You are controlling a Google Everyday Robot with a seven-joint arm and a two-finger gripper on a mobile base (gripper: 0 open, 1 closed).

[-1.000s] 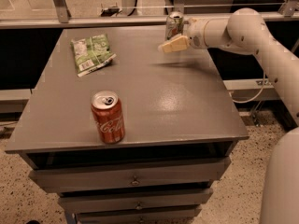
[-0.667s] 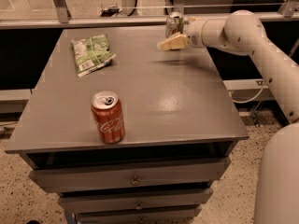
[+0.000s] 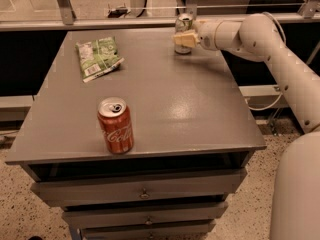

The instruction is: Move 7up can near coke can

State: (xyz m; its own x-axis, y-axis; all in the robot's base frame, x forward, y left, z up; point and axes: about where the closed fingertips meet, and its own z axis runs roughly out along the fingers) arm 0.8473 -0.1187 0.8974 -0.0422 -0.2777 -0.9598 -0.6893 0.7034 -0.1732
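Note:
The 7up can (image 3: 183, 23), silver-white with a silver top, stands upright near the table's far edge, right of centre. My gripper (image 3: 184, 38) reaches in from the right at the end of the white arm (image 3: 250, 34). It is right at the can and covers the can's lower part. The coke can (image 3: 115, 125), red with white script and an opened silver top, stands upright near the table's front edge, left of centre, far from the gripper.
A green snack bag (image 3: 97, 58) lies flat at the table's far left. The grey table (image 3: 190, 99) has drawers (image 3: 145, 194) below its front edge. A metal rail and posts (image 3: 65, 4) run behind the far edge.
My gripper has moved a little farther back, closer onto the 7up can. The 7up can has shifted slightly left; the coke can and the snack bag stay where they were.

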